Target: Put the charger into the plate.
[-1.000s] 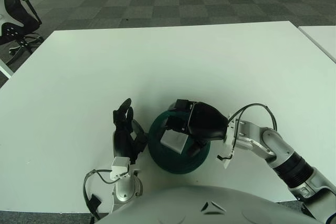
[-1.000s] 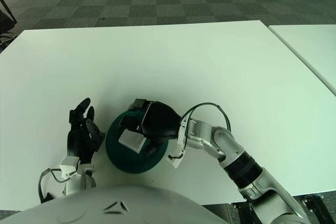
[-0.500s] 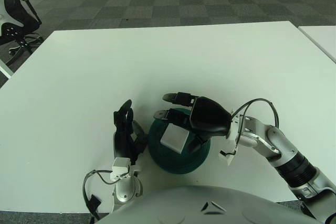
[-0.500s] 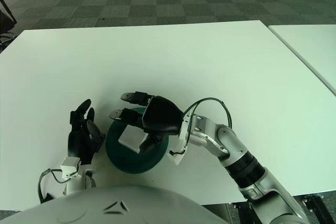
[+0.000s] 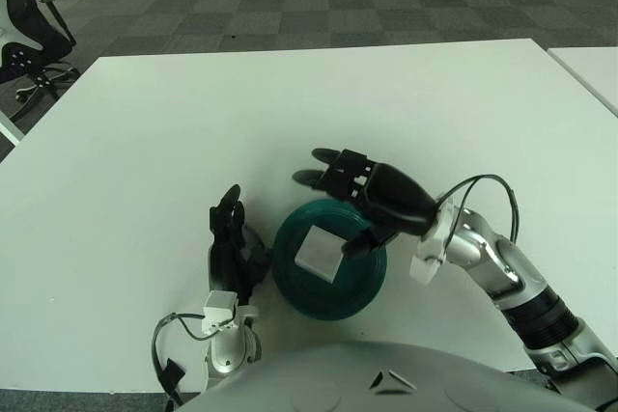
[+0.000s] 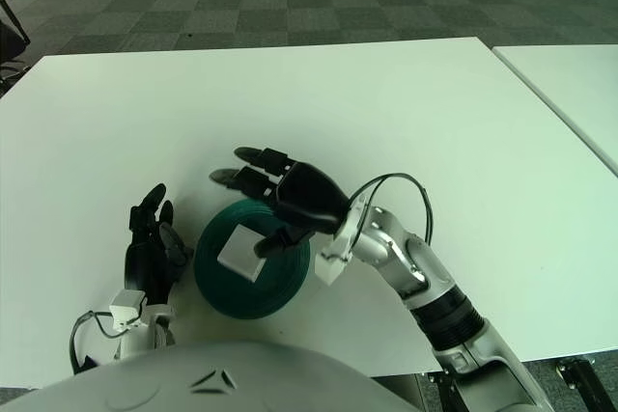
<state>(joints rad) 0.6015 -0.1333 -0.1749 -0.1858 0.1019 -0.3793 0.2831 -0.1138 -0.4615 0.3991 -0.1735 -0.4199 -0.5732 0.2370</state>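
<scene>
A white square charger (image 5: 319, 253) lies inside the dark green plate (image 5: 359, 292) near the table's front edge. My right hand (image 5: 359, 192) hovers above the plate's far right rim, fingers spread and holding nothing, clear of the charger. The left hand (image 5: 231, 243) shows just left of the plate, fingers up and relaxed, with nothing in it.
The white table (image 5: 309, 123) stretches away behind the plate. A second white table (image 5: 594, 69) stands at the far right. An office chair (image 5: 24, 41) sits on the carpet at the far left.
My right hand let go of the charger, opened and rose up and back from the plate. The charger stays in the plate. The left hand has barely moved.
</scene>
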